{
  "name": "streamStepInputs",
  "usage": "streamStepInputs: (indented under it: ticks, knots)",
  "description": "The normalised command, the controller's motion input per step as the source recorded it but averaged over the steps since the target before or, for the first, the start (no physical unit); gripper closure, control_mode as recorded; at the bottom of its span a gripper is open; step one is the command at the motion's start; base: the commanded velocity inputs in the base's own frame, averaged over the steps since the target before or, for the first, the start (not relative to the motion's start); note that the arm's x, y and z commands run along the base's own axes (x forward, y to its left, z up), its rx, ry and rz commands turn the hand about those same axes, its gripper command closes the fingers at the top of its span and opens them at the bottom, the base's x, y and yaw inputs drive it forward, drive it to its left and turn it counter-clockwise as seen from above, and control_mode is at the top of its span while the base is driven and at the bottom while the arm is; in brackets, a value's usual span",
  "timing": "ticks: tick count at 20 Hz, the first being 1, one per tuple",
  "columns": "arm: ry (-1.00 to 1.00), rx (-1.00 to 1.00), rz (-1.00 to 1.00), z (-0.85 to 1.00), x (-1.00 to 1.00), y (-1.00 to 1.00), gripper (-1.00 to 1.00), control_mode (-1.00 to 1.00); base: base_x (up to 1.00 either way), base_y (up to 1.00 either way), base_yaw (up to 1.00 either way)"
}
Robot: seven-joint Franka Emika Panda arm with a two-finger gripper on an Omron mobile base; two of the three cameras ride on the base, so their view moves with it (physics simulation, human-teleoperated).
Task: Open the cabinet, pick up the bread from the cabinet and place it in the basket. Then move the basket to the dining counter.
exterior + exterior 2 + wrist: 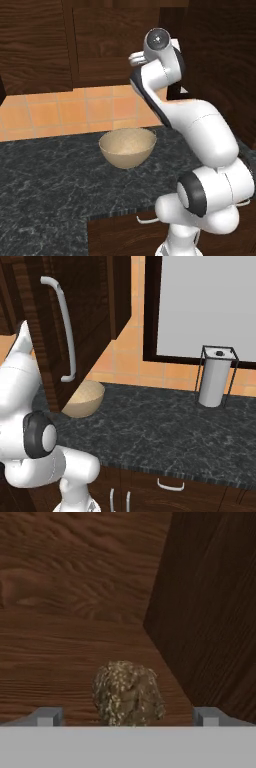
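Note:
In the hand view, the bread (127, 693), a speckled brown lump, lies on the wooden shelf inside the cabinet (75, 587). My gripper (127, 718) is open, one fingertip (47, 717) on each side of the bread and apart from it. The cabinet door (85, 321) stands swung open, its long silver handle (65, 331) facing the right base camera. The tan basket (127, 146) sits empty on the black counter (50, 175) below the cabinet, and the door partly hides it in the right base view (89, 398). The dining counter is out of view.
A paper towel roll in a wire holder (216, 376) stands at the back right of the black counter (150, 426). Orange tiles (75, 110) line the wall. Drawers with small silver handles (170, 486) sit under the counter. The cabinet's side wall (210, 612) is close on the right of the bread.

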Motion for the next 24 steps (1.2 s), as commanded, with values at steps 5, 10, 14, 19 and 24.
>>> streamStepInputs:
  ticks: [5, 10, 14, 19, 24]
  knots:
    - [0.13, -0.05, 0.0, 0.0, 0.8, 0.07, -1.0, -1.0, 0.0, 0.0, 0.0]
    - [0.24, -0.02, 0.0, -0.02, 0.47, 0.0, -1.0, -1.0, 0.0, 0.0, 0.0]
    - [0.15, -0.03, 0.0, -0.04, 0.21, 0.0, -1.0, -1.0, 0.0, 0.0, 0.0]
    - [0.08, -0.06, 0.0, -0.27, 0.22, 0.0, -1.0, -1.0, 0.0, 0.0, 0.0]
    - [0.0, -0.04, 0.0, -0.01, 0.48, 0.0, -1.0, -1.0, 0.0, 0.0, 0.0]
